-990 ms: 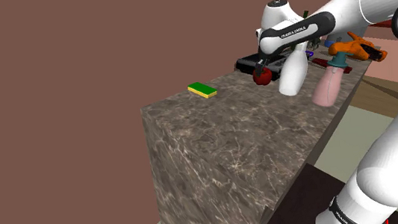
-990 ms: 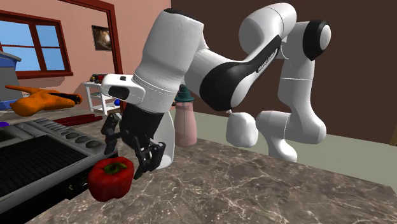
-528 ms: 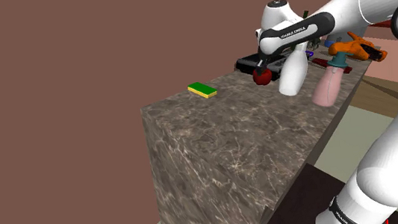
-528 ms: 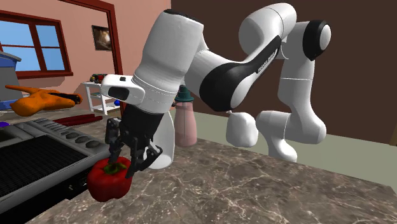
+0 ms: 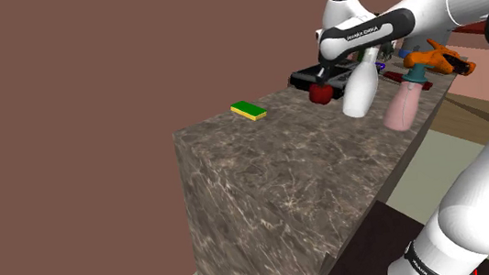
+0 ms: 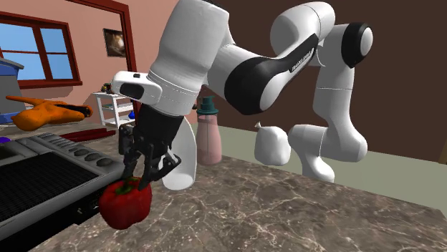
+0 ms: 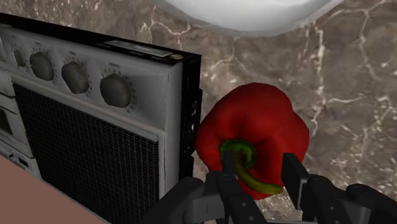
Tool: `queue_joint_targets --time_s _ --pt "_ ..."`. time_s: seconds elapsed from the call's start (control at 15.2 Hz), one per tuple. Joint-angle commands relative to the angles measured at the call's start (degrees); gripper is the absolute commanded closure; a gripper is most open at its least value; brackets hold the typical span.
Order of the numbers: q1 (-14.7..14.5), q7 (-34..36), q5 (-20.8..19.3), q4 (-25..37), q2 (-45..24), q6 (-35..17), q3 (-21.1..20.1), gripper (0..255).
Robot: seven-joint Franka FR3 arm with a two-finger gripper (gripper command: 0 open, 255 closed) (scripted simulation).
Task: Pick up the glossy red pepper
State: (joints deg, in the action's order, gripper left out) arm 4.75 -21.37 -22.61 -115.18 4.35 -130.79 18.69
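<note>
**While the pepper stands upright, two fingers flank its stem**

One red pepper [image 7: 254, 124] sits on the marble counter [image 5: 283, 174] just beside the radio, stem up and long axis vertical. The wrist view shows the gripper [image 7: 261, 167] partly open astride the green stem, clasping nothing. The shoulder view adds one green sponge [image 5: 249, 110].

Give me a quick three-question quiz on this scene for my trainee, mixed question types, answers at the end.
1. True or false: the red pepper sits on the floor.
2. In the wrist view, what lies between the jaws? A the pepper's green stem; B a knob; C a bottle.
3. What colour is the top face of the sponge?
Key: 1 false, it is on the marble counter; 2 A; 3 green.
</note>
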Motion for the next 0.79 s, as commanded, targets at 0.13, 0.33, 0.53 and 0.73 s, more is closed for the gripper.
queue_joint_targets --time_s 0.13,0.33,0.53,0.73 --pt "-0.22 -0.98 0.64 2.52 0.48 2.98 -0.2 255" --pt "-0.34 -1.72 1.07 4.5 0.75 5.14 -0.3 255" --pt "-0.46 -2.46 1.51 6.59 0.91 7.3 -0.4 255" --pt "-0.5 -2.74 1.68 7.42 0.94 8.13 -0.44 255"
